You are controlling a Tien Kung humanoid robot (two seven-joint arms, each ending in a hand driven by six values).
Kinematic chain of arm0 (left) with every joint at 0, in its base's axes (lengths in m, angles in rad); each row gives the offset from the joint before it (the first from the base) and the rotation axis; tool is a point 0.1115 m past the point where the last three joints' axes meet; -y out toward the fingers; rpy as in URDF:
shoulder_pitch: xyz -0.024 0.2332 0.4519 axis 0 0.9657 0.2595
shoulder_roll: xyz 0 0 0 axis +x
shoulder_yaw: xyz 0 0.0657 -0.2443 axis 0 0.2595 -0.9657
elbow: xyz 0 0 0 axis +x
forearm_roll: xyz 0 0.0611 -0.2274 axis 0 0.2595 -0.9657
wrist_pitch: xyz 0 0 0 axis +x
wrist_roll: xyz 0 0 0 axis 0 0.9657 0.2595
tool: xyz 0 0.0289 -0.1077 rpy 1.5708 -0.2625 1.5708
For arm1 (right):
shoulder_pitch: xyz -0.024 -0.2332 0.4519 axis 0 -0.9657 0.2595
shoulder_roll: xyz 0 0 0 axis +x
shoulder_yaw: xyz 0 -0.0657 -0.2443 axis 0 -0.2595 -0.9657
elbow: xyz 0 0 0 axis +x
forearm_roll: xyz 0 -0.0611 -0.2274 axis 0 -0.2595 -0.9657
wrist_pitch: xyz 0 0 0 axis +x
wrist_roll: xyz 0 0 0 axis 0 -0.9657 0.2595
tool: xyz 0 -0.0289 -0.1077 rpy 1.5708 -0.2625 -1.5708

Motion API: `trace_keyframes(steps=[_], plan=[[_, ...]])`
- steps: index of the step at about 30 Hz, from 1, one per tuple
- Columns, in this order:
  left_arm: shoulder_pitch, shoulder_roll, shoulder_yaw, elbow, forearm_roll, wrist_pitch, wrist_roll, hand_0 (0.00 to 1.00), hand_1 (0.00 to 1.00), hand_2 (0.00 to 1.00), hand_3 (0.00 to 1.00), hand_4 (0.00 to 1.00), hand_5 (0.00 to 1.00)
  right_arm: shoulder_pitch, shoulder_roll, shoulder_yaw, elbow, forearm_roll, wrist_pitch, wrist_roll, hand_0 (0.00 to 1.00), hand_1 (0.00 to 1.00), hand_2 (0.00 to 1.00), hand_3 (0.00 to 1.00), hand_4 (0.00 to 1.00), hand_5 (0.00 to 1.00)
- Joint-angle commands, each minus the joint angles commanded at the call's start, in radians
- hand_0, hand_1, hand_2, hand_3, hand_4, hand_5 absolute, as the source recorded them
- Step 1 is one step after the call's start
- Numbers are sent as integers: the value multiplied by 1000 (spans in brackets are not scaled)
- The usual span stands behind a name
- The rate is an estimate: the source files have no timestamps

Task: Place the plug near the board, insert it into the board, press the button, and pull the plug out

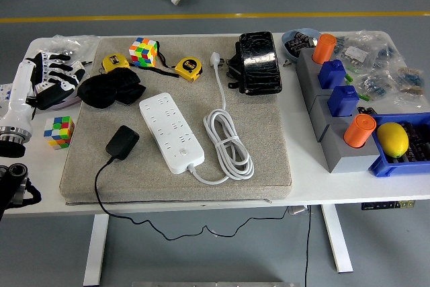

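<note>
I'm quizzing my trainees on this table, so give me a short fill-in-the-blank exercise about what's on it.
1. The black plug lies on the mat to the ____ of the white power strip.
2. The lemon sits in a ____ bin.
3. The left hand holds ____.
4. The number of yellow tape measures is ____.

Missing words: left; blue; nothing; two

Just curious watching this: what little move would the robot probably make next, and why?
Probably reach the left hand toward the black plug. It lies untouched on the mat beside the white board, and that hand holds nothing at the table's left edge.
</note>
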Motion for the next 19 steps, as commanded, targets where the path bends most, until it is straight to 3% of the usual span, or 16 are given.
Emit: trace_keyframes(steps=[19], plan=[[0,-4,-1,-5,3,-7,5,350,443,513,586,836,323,2,7,3,-3,3,1,0,555,644,607,525,888,434]])
